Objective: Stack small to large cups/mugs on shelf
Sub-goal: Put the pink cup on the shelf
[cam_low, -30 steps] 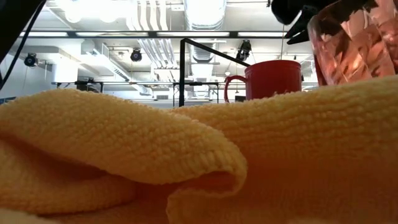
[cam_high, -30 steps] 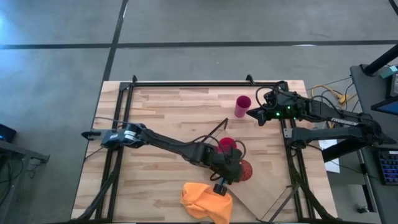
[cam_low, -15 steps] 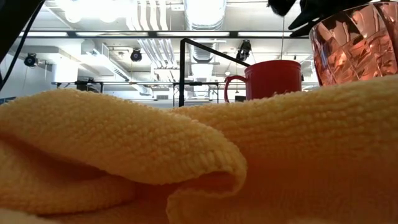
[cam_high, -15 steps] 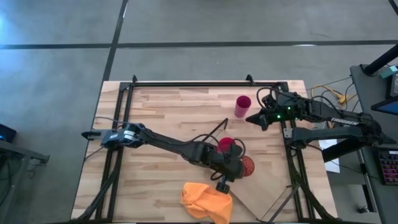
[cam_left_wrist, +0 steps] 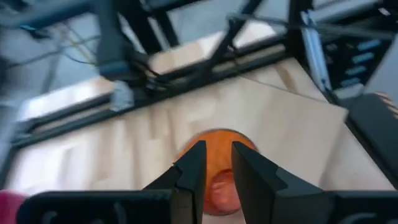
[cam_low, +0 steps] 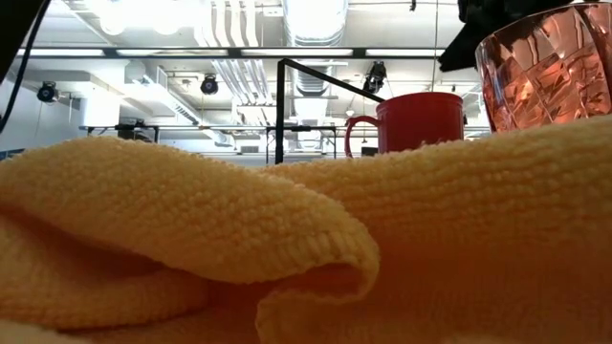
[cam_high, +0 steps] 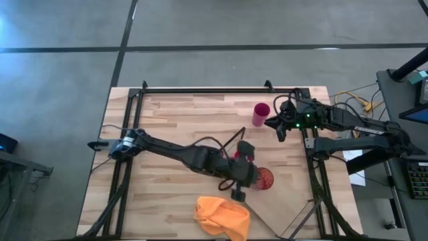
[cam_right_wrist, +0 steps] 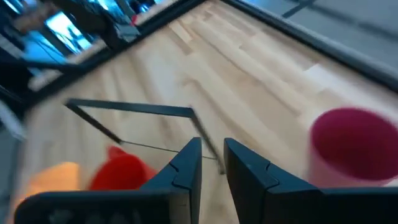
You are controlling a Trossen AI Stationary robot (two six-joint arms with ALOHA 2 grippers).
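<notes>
The orange patterned tumbler (cam_high: pixel 266 179) stands upright over the plywood shelf (cam_high: pixel 289 201); the cloth hides its base in the low view (cam_low: pixel 550 62). My left gripper (cam_high: pixel 253 177) hovers above it. The red mug (cam_high: pixel 239 155) stands just beyond the tumbler, partly under my left arm, and shows in the low view (cam_low: pixel 421 119). The magenta cup (cam_high: pixel 261 114) stands on the slatted tabletop at the far right. My right gripper (cam_high: pixel 270 124) hovers beside it, open and empty, with the cup off to one side in its wrist view (cam_right_wrist: pixel 351 143). My left gripper comes from above, pointing down at the tumbler's top (cam_left_wrist: pixel 214 142). Its fingers (cam_left_wrist: pixel 189 168) stand close together, and the orange wall shows in the narrow gap between them. They hold no part of the rim. The tumbler stands upright below them.
A yellow-orange cloth (cam_high: pixel 221 217) lies crumpled near the front edge and fills most of the low view (cam_low: pixel 239 248). The shelf's black wire frame (cam_high: pixel 231 140) rises near the mug. A black frame (cam_high: pixel 200 90) rims the tabletop.
The tumbler, tilted in my left gripper a second ago, has been turned upright and has come down a little; it has stood still for the last half second. My left arm has shifted over it and the red mug.
</notes>
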